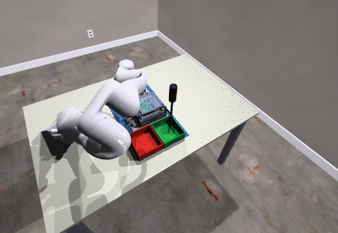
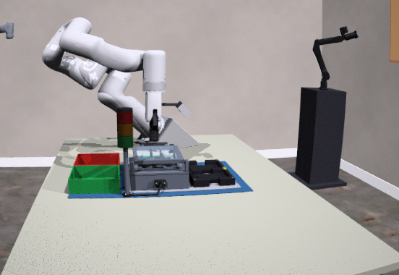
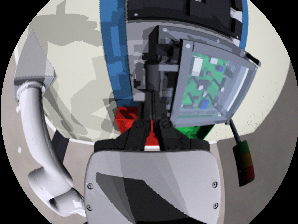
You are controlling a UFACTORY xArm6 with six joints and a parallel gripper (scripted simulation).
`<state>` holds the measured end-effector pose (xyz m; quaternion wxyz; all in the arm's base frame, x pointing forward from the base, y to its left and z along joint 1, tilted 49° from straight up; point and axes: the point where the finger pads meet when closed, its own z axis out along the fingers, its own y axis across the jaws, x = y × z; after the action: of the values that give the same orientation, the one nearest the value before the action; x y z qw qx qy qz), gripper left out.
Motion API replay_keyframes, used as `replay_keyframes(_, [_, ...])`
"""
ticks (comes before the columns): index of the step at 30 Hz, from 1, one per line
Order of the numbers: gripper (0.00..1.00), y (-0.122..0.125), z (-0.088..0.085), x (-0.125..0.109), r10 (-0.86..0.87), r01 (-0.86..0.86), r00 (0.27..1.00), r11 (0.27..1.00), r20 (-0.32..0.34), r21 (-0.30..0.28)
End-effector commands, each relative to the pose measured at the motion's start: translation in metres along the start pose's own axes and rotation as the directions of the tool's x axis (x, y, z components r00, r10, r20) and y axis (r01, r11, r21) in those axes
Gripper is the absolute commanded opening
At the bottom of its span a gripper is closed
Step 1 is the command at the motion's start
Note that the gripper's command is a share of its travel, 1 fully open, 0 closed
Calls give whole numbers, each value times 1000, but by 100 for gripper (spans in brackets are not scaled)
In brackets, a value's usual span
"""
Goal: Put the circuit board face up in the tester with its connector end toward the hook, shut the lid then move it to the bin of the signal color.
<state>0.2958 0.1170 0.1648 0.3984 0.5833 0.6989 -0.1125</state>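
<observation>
The grey tester stands on the blue mat with its clear lid lying down over it. The green circuit board shows through the lid, also in the top view. My gripper is shut and empty, pointing straight down just above the tester's edge on the arm's side. In the wrist view the fingertips hang over the dark handle and hook parts beside the lid. The signal tower shows red, amber and green bands, and I cannot tell that any is lit. The arm hides the gripper in the top view.
The black tray sits beside the tester with both pockets looking empty. The red bin and the green bin stand side by side on the tester's other side. A black pedestal with a camera arm stands off the table.
</observation>
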Motion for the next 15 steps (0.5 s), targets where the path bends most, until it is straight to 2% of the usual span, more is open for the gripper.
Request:
replay_keyframes(1, [0,1,0,0,1,-1,1000,1000,-2,-2])
replay_keyframes(15, [0,1,3,0,1,-1,1000,1000,-2,-2])
